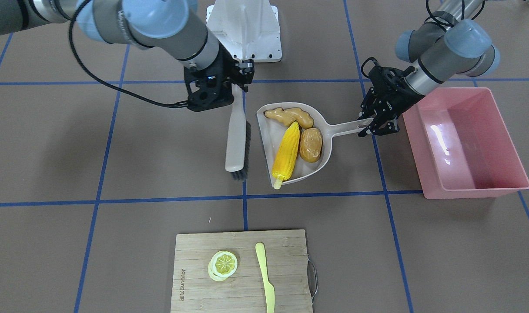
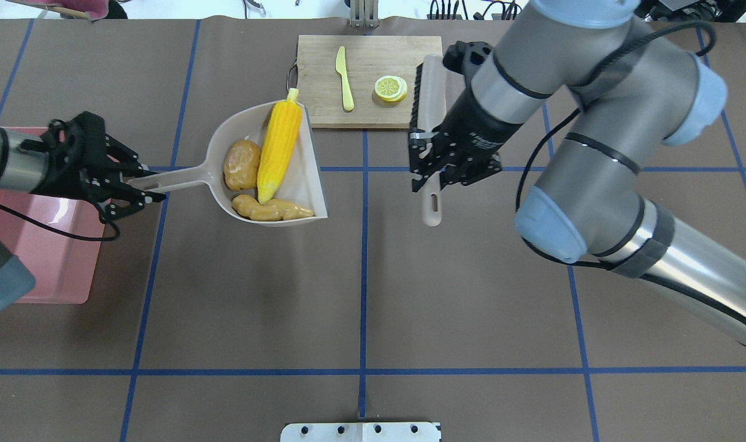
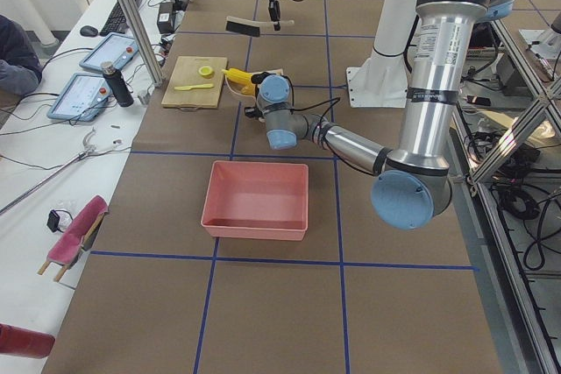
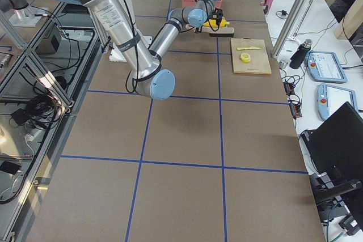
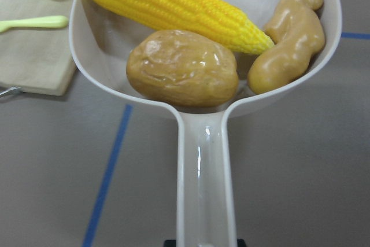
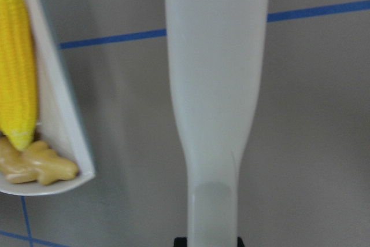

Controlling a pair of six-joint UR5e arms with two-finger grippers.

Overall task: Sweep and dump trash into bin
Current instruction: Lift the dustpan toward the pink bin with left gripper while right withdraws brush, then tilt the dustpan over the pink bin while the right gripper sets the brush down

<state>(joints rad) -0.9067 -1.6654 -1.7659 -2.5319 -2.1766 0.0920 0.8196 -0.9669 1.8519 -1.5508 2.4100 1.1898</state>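
The yellow corn cob [image 1: 287, 152], tan ginger root [image 1: 290, 116] and brown potato [image 1: 311, 144] lie in the beige dustpan [image 1: 264, 130]; the corn's tip sticks out over the pan's lip. My left gripper [image 1: 371, 124] is shut on the dustpan's handle [image 5: 205, 189], right beside the pink bin [image 1: 464, 148], which holds nothing. My right gripper [image 1: 236, 87] is shut on the handle of a beige brush [image 1: 237, 139], which hangs just beside the pan's open side. The overhead view shows the pan [image 2: 305, 166], the left gripper [image 2: 137, 187] and the right gripper [image 2: 434, 169].
A wooden cutting board [image 1: 195, 252] lies at the operators' side of the table with a lemon slice [image 1: 223, 263] and a yellow-green knife [image 1: 264, 274] on it. The robot's white base [image 1: 247, 26] stands behind the brush. Blue tape lines cross the brown table.
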